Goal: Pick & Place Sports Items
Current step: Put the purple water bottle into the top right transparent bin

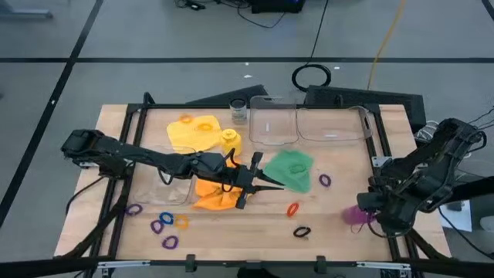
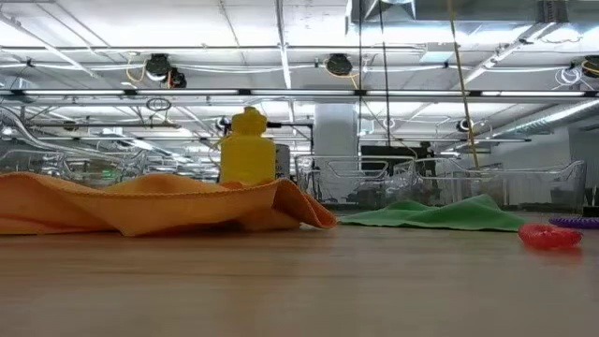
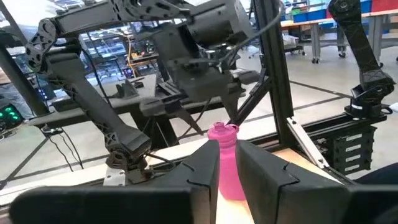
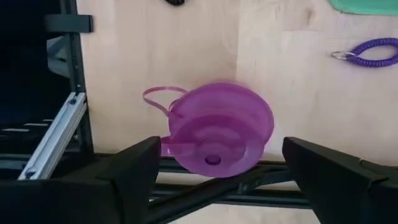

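Note:
A small purple bottle (image 1: 356, 215) stands upright on the table at the right. My right gripper (image 1: 372, 207) is over it, open, with one finger on each side of the bottle (image 4: 217, 127) and apart from it. My left gripper (image 1: 262, 182) hovers at mid-table between the orange cloth (image 1: 210, 194) and the green cloth (image 1: 293, 168), both lying rumpled. Its fingers (image 3: 228, 180) stand a little apart and hold nothing. A yellow bottle (image 1: 230, 140) stands beside the yellow cloth (image 1: 193, 131). Coloured rings (image 1: 292, 208) lie scattered on the table.
Two clear boxes (image 1: 272, 120) (image 1: 332, 123) and a small glass jar (image 1: 238, 110) stand at the far edge. A third clear box (image 1: 174, 185) sits under my left arm. Several rings (image 1: 162, 224) lie at the front left, a black one (image 1: 302, 231) at the front, a purple one (image 1: 325, 180) beside the green cloth.

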Controlling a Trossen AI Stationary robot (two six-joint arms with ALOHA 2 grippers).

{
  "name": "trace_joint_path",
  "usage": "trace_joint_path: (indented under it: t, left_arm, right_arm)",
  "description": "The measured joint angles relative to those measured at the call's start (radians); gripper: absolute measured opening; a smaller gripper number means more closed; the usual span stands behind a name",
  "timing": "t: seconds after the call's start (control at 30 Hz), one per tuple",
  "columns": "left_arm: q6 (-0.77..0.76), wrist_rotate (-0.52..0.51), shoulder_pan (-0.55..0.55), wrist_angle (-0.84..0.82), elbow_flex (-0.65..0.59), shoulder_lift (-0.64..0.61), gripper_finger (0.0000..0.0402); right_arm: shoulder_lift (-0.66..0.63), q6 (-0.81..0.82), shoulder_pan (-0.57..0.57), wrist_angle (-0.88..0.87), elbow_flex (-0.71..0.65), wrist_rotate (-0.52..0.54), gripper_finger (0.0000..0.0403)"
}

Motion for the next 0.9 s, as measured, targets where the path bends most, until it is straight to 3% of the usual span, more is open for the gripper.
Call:
trace_joint_path:
  t: [0.23, 0.9]
  left_arm:
    - [0.000, 0.000, 0.000, 0.000, 0.000, 0.000, 0.0049]
    - [0.002, 0.000, 0.000, -0.002, 0.000, 0.000, 0.0049]
  right_arm:
    - [0.000, -0.004, 0.000, 0.005, -0.001, 0.000, 0.0243]
    - [0.000, -0.001, 0.000, -0.028, -0.001, -0.029, 0.0083]
